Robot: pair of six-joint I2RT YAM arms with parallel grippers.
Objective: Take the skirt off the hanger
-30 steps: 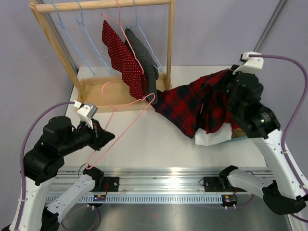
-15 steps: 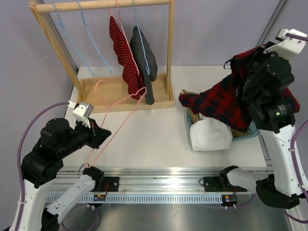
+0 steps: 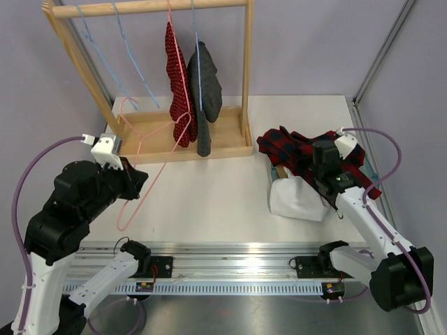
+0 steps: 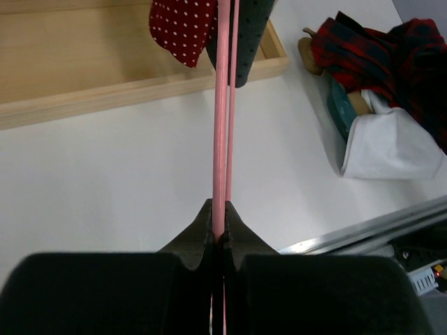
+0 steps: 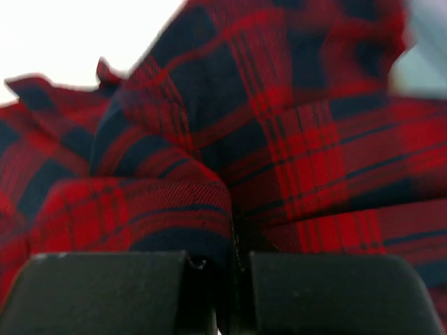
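Note:
The red and navy plaid skirt point(image 3: 293, 150) lies bunched on a pile at the right of the table, off the hanger. My right gripper point(image 3: 325, 167) sits low on it. In the right wrist view the jaws point(image 5: 234, 262) are shut on a fold of the skirt point(image 5: 265, 139). The bare pink wire hanger point(image 3: 165, 167) slants across the left side of the table. My left gripper point(image 3: 137, 183) is shut on its wire, which the left wrist view shows as the hanger point(image 4: 221, 139) pinched between the closed fingertips of that gripper point(image 4: 221, 223).
A wooden rack point(image 3: 246, 70) stands at the back left with a red dotted garment point(image 3: 178, 84), a dark grey one point(image 3: 206, 91) and bare blue hangers point(image 3: 105, 63). A white cloth point(image 3: 297, 199) and a teal basket point(image 4: 340, 112) lie under the skirt.
My right arm lifted the skirt high, then swung down and laid it on the pile at the right. My left gripper drew the hanger back and left. The rack's garments swung.

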